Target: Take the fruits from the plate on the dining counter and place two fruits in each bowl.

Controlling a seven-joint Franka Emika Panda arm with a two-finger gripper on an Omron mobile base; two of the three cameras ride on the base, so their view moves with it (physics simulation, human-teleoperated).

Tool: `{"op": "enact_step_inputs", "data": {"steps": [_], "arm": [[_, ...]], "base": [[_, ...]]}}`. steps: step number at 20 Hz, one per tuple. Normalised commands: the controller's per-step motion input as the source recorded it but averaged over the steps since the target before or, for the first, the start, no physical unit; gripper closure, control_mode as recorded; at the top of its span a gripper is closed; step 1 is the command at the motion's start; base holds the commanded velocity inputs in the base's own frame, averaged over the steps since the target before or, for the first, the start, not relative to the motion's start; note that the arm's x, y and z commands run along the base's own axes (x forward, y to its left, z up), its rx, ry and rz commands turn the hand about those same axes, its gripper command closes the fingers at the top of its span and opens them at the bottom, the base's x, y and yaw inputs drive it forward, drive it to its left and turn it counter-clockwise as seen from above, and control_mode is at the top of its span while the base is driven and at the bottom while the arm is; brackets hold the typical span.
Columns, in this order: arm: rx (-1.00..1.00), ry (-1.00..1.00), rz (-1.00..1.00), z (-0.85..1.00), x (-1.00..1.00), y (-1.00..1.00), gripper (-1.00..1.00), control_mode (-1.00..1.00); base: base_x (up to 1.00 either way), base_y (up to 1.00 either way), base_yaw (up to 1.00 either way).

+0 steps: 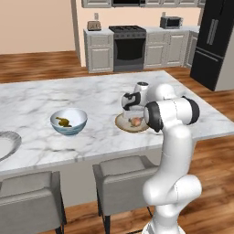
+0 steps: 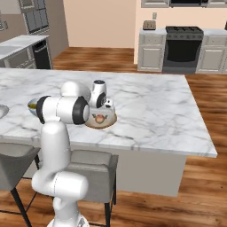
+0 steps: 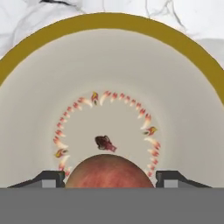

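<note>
Hand view showed the pincer (image 3: 109, 177) closed, its tips gripping the peach (image 3: 109, 171) at lower centre, inside the tan bowl (image 3: 39, 109). Risk was judged: a careless lift could have nudged the round fruit, rolling it.

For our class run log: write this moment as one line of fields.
gripper: closed, holding peach | peach: in tan bowl | blue bowl: holds fruit | plate: at counter's left
</note>
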Motion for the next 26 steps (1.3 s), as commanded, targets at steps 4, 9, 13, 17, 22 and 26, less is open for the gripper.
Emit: {"op": "enact_step_inputs", "data": {"steps": [4,9,13,17,22,26], "arm": [[0.0,0.0,0.0,0.2,0.02,0.0,-1.0,-1.0],[0.0,0.0,-0.01,0.74,-0.25,0.0,-1.0,-1.0],[0.0,-0.02,-0.07,0.44,-1.0,0.0,-1.0,-1.0],[0.0,-0.01,0.0,0.44,-1.0,-0.03,-1.0,-1.0],[0.0,-0.06,0.0,0.27,-0.82,0.08,-1.0,-1.0],[0.0,0.0,0.0,0.12,-0.41,0.14,-1.0,-1.0]], "base": [[0.0,0.0,0.0],[0.0,0.0,0.0],[0.0,0.0,0.0],[0.0,0.0,0.0],[0.0,0.0,0.0],[0.0,0.0,0.0]]}}
